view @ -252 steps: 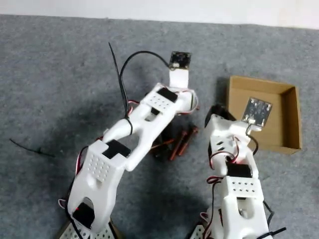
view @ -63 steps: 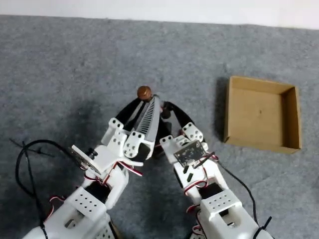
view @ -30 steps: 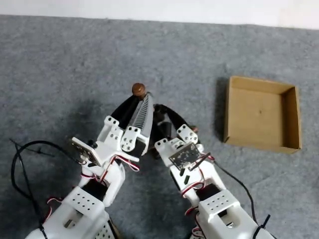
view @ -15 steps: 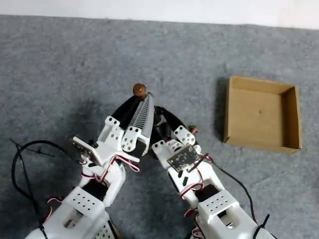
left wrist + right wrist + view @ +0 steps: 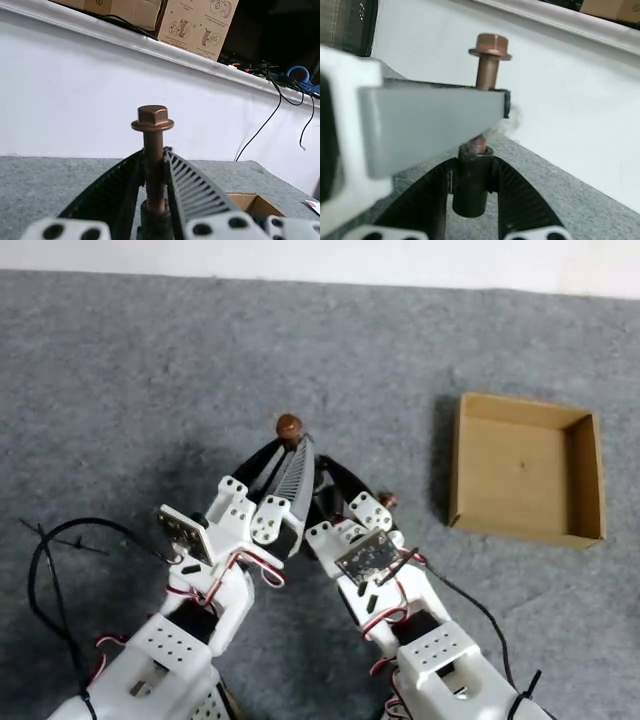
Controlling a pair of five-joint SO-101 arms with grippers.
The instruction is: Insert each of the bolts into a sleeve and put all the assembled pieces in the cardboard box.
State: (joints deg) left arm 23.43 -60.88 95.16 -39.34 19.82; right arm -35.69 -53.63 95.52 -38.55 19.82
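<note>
A thin black cable tie [image 5: 62, 541] lies on the grey carpeted table [image 5: 140, 370], well apart from the arms on their left. The left gripper [image 5: 292, 447] is clamped tight on the shaft of a copper-coloured hex-flange bolt [image 5: 153, 131], which stands upright with its head clear above the fingertips. Directly below it, the right gripper [image 5: 471, 172] is closed around a short black cylindrical sleeve [image 5: 471, 197], also upright. The bolt's lower end sits at the sleeve's mouth; how far in it goes cannot be told. Just beside the right arm, an end of a second copper-coloured bolt [image 5: 388, 501] shows on the carpet. Farther right sits the open, shallow brown cardboard box [image 5: 585, 475], well apart from both grippers.
</note>
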